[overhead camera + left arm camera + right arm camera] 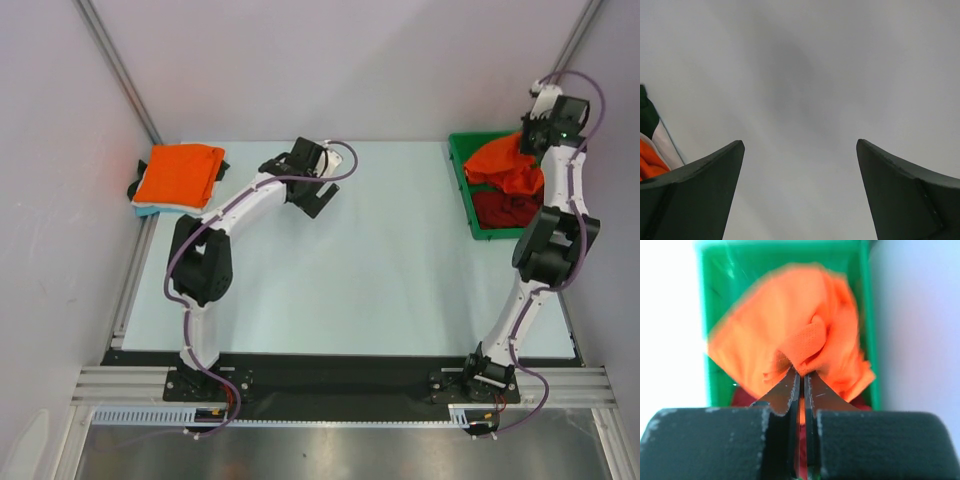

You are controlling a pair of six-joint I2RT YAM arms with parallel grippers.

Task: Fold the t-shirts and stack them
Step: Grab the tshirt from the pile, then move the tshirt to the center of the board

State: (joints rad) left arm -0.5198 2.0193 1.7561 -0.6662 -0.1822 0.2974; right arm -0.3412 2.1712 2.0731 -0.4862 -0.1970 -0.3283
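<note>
A crumpled orange t-shirt (503, 164) (785, 320) is bunched up in the green tray (461, 176) (705, 310). My right gripper (531, 141) (801, 372) is shut on a pinch of its cloth, which rises toward the fingers. Under it lies a dark red t-shirt (505, 211) (739, 398). At the back left, a folded orange t-shirt (178, 174) (649, 162) tops a stack, with a pale folded one (150, 210) beneath. My left gripper (318, 196) (800, 146) hangs open over bare table to the right of that stack, nothing between its fingers.
White walls close in the table on the left, back and right. The tray stands against the right wall at the back. A metal rail with both arm bases runs along the near edge.
</note>
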